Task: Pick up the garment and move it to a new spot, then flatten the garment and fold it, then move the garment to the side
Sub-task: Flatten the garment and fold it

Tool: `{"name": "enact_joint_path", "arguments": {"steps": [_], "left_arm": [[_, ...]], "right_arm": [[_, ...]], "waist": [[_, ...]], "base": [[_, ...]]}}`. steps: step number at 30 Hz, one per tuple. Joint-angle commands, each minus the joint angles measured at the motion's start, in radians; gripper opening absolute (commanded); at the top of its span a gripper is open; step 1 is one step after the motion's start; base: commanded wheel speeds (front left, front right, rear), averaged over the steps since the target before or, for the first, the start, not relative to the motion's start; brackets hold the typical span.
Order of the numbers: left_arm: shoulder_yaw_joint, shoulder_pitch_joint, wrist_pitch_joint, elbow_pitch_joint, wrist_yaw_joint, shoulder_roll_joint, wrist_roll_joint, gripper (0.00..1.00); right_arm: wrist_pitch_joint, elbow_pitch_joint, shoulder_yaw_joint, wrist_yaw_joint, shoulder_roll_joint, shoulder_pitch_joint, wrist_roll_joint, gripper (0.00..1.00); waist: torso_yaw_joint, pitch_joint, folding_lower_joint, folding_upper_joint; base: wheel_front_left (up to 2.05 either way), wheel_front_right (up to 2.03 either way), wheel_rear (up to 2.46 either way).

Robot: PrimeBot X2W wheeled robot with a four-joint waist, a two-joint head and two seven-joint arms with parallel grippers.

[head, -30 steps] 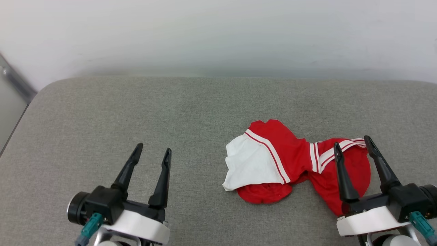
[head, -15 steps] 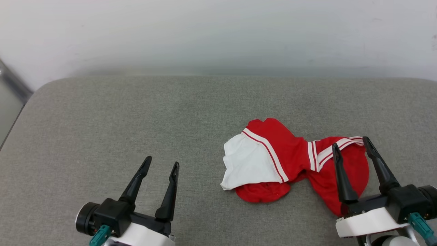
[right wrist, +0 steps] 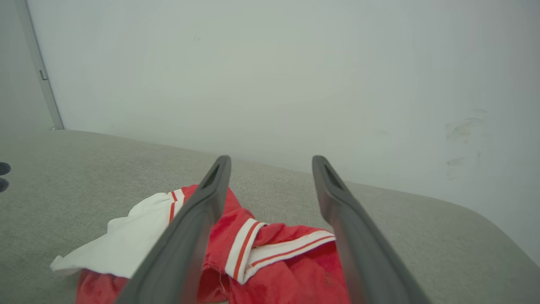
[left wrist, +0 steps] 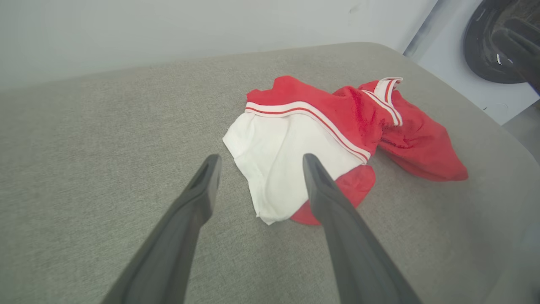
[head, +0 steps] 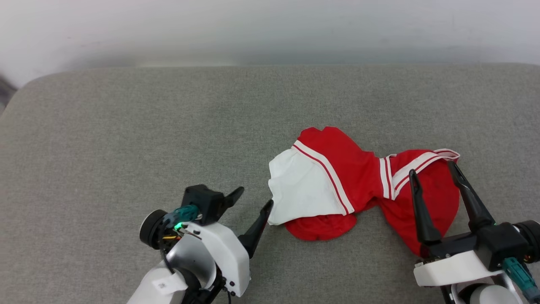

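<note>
The garment [head: 358, 177] lies crumpled on the grey padded surface, right of centre: red cloth, a white sleeve [head: 301, 194] on its left and red-and-white striped trim. My left gripper [head: 255, 197] is open and turned toward the sleeve, its near fingertip just short of the sleeve's edge. In the left wrist view the garment [left wrist: 350, 122] lies ahead, and the left gripper [left wrist: 260, 158] frames the sleeve [left wrist: 274, 156]. My right gripper [head: 431, 169] stands open above the garment's right end. The right wrist view shows the garment [right wrist: 274, 261] below the right gripper [right wrist: 271, 159], nothing held.
The grey padded surface [head: 126, 139] runs wide to the left and back, with a pale wall [head: 270, 25] behind it. Its rounded right edge [left wrist: 498, 126] is close to the garment. Beyond that edge sits a dark round object [left wrist: 489, 46].
My left gripper has swung right and turned toward the white sleeve. The head camera has tilted, shifting the whole picture. The right gripper and the garment have stayed put.
</note>
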State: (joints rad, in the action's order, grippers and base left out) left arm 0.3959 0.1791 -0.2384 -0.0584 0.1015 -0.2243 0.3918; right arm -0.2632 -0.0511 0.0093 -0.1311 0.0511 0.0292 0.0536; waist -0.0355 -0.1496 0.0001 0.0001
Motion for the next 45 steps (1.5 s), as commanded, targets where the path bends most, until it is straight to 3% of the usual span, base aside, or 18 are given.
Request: {"name": "enact_joint_path", "arguments": {"steps": [1, 7, 21, 22, 23, 24, 27, 32, 39, 45], "left_arm": [[0.009, 0.02, -0.033, -0.001, 0.003, -0.002, 0.006, 1.0], [0.048, 0.105, -0.244, 0.042, -0.005, -0.015, 0.016, 1.0], [0.121, 0.195, -0.328, 0.239, 0.006, -0.032, -0.018, 1.0], [0.133, 0.189, -0.337, 0.252, 0.009, -0.03, -0.012, 0.6], [0.144, 0.182, -0.341, 0.261, 0.011, -0.03, -0.008, 0.09], [0.153, 0.177, -0.342, 0.27, 0.014, -0.032, -0.002, 0.0], [0.152, 0.174, -0.309, 0.28, 0.015, -0.033, 0.005, 0.0], [0.097, 0.178, -0.201, 0.264, -0.025, -0.038, -0.001, 0.0], [-0.022, 0.14, -0.04, 0.19, -0.109, -0.071, 0.015, 0.0], [-0.128, 0.036, 0.017, 0.119, -0.18, -0.126, 0.04, 0.0]], "right_arm": [[-0.002, -0.003, 0.002, 0.001, -0.002, 0.018, 0.004, 1.0], [-0.002, -0.005, 0.012, 0.001, -0.002, 0.042, 0.002, 1.0], [-0.002, -0.008, 0.017, 0.001, -0.002, 0.074, -0.015, 1.0], [-0.002, -0.006, 0.016, 0.001, -0.002, 0.076, -0.015, 1.0], [-0.002, -0.004, 0.016, 0.001, -0.002, 0.078, -0.015, 1.0], [-0.002, -0.003, 0.016, 0.001, -0.002, 0.077, -0.015, 1.0], [-0.002, 0.002, 0.015, 0.001, -0.002, 0.075, -0.01, 1.0], [-0.002, 0.018, 0.018, 0.001, -0.002, 0.063, 0.0, 1.0], [-0.002, 0.038, 0.009, 0.001, -0.002, 0.042, 0.005, 1.0], [-0.002, 0.051, 0.008, 0.001, -0.002, 0.022, 0.004, 1.0]], "waist": [[0.011, -0.022, -0.0001, -0.0001], [0.044, -0.089, -0.0001, -0.0001], [0.076, -0.188, -0.0001, -0.0001], [0.075, -0.189, -0.0001, -0.0001], [0.073, -0.189, -0.0001, -0.0001], [0.071, -0.19, -0.0001, -0.0001], [0.062, -0.181, -0.0001, -0.0001], [0.043, -0.14, -0.0001, -0.0001], [0.002, -0.069, -0.0001, -0.0001], [-0.032, -0.029, -0.0001, -0.0001]], "base": [[0.0, 0.0, 0.0], [0.0, 0.0, 0.0], [0.0, 0.0, 0.0], [0.0, 0.0, 0.0], [0.0, 0.0, 0.0], [0.0, 0.0, 0.0], [0.0, 0.0, 0.0], [0.0, 0.0, 0.0], [0.0, 0.0, 0.0], [0.0, 0.0, 0.0]]}}
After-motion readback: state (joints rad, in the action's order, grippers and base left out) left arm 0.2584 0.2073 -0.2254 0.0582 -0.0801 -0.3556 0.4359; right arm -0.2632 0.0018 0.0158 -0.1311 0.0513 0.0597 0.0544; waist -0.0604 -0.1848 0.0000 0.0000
